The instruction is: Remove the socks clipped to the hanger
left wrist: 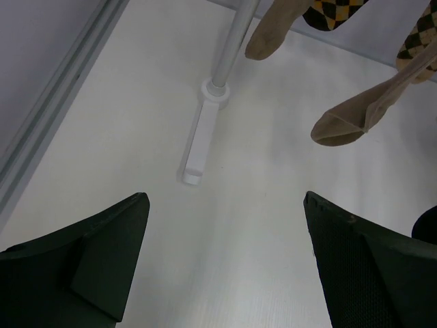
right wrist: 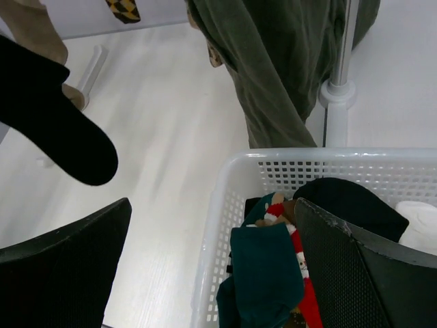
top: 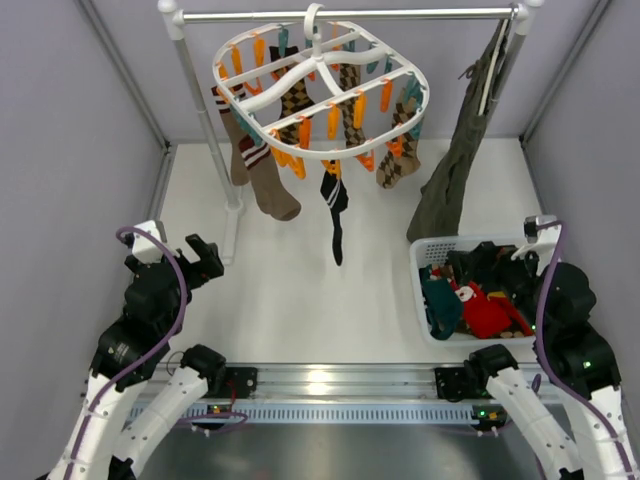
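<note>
Left gripper (top: 205,258) spread, empty; right gripper (right wrist: 213,203) likewise; socks (top: 262,175) hang vertical off hanger (top: 219,72), ahead-above my nearer left arm.

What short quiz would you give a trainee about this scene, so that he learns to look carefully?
1. True or false: the left gripper is shut on a sock.
2. Which thing hangs from the metal rail to the right of the hanger?
A. an olive garment
B. a red towel
C. a second hanger
3. Fill in: the white basket stands on the table close to the ___ arm.

Key: 1 false; 2 A; 3 right.
</note>
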You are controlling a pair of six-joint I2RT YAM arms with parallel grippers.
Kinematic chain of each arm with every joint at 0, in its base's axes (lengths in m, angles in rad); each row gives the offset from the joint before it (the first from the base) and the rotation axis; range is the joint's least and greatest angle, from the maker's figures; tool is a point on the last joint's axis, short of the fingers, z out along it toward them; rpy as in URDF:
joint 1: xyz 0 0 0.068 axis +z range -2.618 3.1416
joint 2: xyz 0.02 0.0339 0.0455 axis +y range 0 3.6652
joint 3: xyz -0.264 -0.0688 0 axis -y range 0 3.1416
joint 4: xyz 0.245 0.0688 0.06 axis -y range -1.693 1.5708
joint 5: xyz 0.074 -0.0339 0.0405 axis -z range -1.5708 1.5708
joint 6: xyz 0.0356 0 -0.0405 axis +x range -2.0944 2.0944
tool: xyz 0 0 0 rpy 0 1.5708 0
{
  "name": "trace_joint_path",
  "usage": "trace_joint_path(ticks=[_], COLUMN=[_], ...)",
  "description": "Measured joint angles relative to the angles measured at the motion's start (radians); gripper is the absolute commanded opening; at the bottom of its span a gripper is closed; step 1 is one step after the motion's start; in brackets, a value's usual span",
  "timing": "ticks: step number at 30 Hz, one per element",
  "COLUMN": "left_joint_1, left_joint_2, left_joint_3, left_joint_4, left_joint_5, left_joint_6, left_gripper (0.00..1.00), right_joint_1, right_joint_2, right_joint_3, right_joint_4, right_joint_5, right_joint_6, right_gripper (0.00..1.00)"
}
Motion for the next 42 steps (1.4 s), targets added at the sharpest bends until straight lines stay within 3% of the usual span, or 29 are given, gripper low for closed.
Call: trace_joint_path(ticks=[6, 11, 16, 19, 24, 31, 33, 36, 37, 39, 40, 41, 42], left_joint_1=[0.000, 0.000, 0.000, 0.000, 0.000, 0.000, 0.000, 0.000, 0.000, 0.000, 0.000, 0.000, 0.000], left_joint_2=[0.000, 0.000, 0.000, 0.000, 0.000, -0.001, 0.000, 0.006, 0.014, 0.041, 0.060, 0.080, 0.101], left_joint_3=[0.000, 0.000, -0.001, -0.001, -0.003, -0.007, -0.007, -0.006, -0.002, 0.020, 0.040, 0.063, 0.093], left_joint_4=[0.000, 0.000, 0.000, 0.000, 0.000, 0.000, 0.000, 0.000, -0.002, -0.009, -0.010, -0.011, -0.015], left_joint_5=[0.003, 0.012, 0.019, 0.019, 0.019, 0.023, 0.020, 0.018, 0.019, 0.034, 0.053, 0.074, 0.097], left_joint_6=[0.000, 0.000, 0.000, 0.001, 0.000, 0.001, 0.001, 0.001, 0.001, 0.000, -0.003, -0.010, -0.018], left_gripper=[0.98, 0.98, 0.98, 0.98, 0.98, 0.98, 0.98, 0.98, 0.98, 0.98, 0.98, 0.98, 0.98], right_joint_1=[0.000, 0.000, 0.037, 0.204, 0.544, 0.686, 0.715, 0.753, 0.763, 0.773, 0.775, 0.776, 0.779], right_joint_2=[0.008, 0.035, 0.282, 0.447, 0.612, 0.792, 0.861, 0.940, 0.963, 0.990, 0.995, 0.996, 0.996], right_joint_3=[-0.018, -0.131, -0.211, -0.203, -0.154, -0.108, -0.089, -0.086, -0.087, -0.093, -0.105, -0.115, -0.128], right_joint_4=[0.048, 0.242, 0.519, 0.598, 0.707, 0.903, 0.947, 1.022, 1.050, 1.108, 1.140, 1.165, 1.192], right_joint_5=[0.024, -0.211, -0.447, -0.402, -0.172, 0.252, 0.339, 0.436, 0.469, 0.522, 0.545, 0.564, 0.585], right_joint_6=[0.014, 0.050, 0.141, 0.121, -0.009, -0.157, -0.189, -0.220, -0.231, -0.242, -0.246, -0.254, -0.255], right_gripper=[0.99, 0.99, 0.99, 1.00, 0.99, 0.98, 0.90, 0.69, 0.52, 0.30, 0.12, 0.03, 0.00])
